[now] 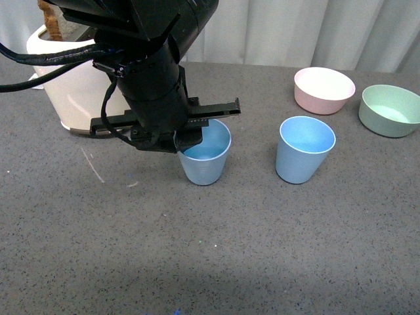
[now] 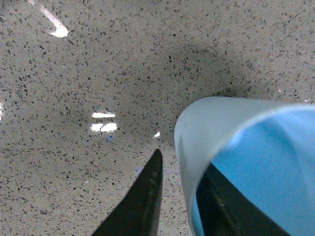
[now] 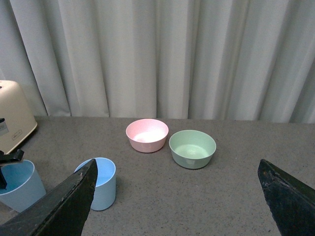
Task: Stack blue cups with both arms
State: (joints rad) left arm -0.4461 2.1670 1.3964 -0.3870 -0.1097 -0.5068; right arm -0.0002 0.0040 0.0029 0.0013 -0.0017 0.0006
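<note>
The left gripper [image 1: 181,146] stood spread across the rim of the left blue cup [image 1: 207,167], one finger [image 2: 147,201] outside the wall and just clear of it, the other inside. At the cup's 3 o'clock stood the right blue cup [image 1: 303,161], untouched. The right gripper [image 3: 176,164] gaped empty. Farther off, at 1 o'clock, sat the pink bowl [image 1: 321,105] and the green bowl [image 1: 387,126].

Grey speckled tabletop [image 1: 262,249]; pale pleated curtain [image 3: 147,54], possibly backlit.
</note>
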